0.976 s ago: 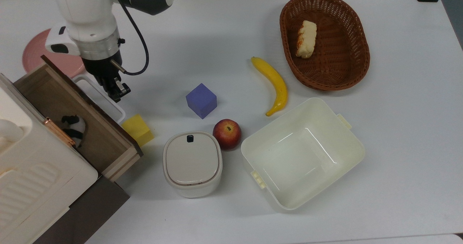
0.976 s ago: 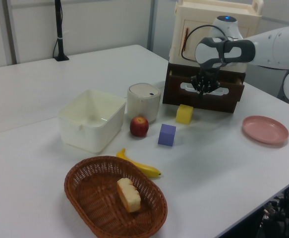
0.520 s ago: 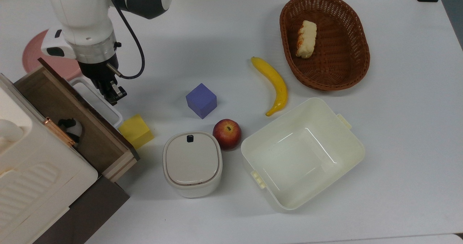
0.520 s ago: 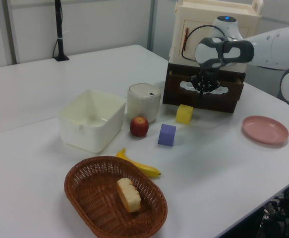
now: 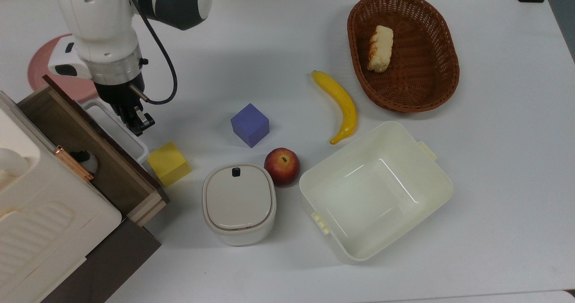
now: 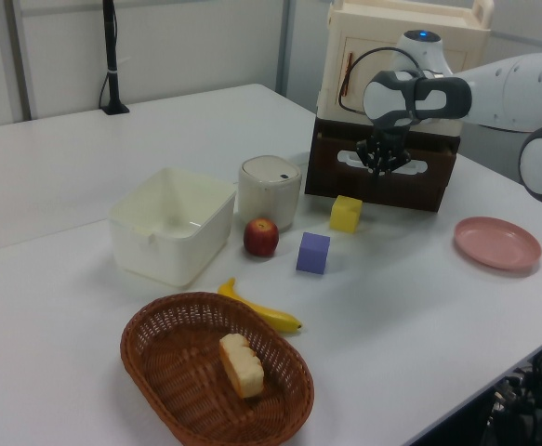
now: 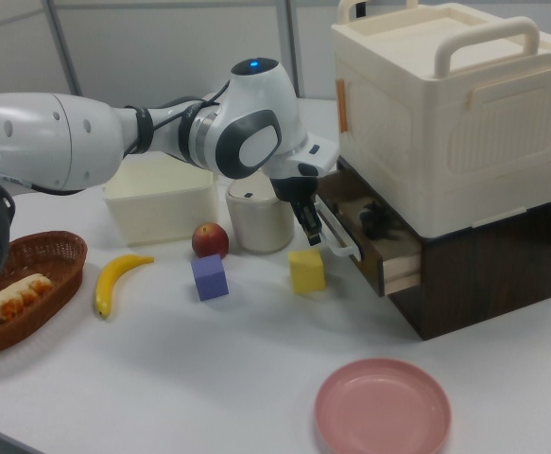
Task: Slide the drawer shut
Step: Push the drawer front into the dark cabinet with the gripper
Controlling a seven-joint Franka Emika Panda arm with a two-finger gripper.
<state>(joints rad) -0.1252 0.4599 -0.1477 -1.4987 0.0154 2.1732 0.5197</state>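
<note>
The drawer [image 5: 67, 118] is a light-wood box with a dark front panel and a white loop handle [image 5: 117, 127]. It stands partly out of the dark cabinet at the top view's left. In the left view the drawer front [image 6: 410, 181] faces the table. In the right view the drawer [image 7: 400, 270] shows its wood side. My gripper [image 5: 137, 121] is shut and rests against the handle [image 7: 337, 238] from the table side. The gripper [image 7: 313, 225] points down at the panel. A small black-and-white thing [image 5: 86, 158] lies inside the drawer.
A yellow cube [image 5: 167, 162] sits just in front of the drawer. Nearby are a purple cube [image 5: 249, 124], an apple [image 5: 281, 166], a lidded white pot [image 5: 239, 202], a cream tub [image 5: 310, 190], a banana [image 5: 340, 103] and a wicker basket [image 5: 449, 60]. A pink plate [image 5: 42, 67] lies behind the arm.
The drawer has slid further into the cabinet, toward the top view's lower left. My gripper moved the same way, staying against the handle. Less of the drawer's inside shows.
</note>
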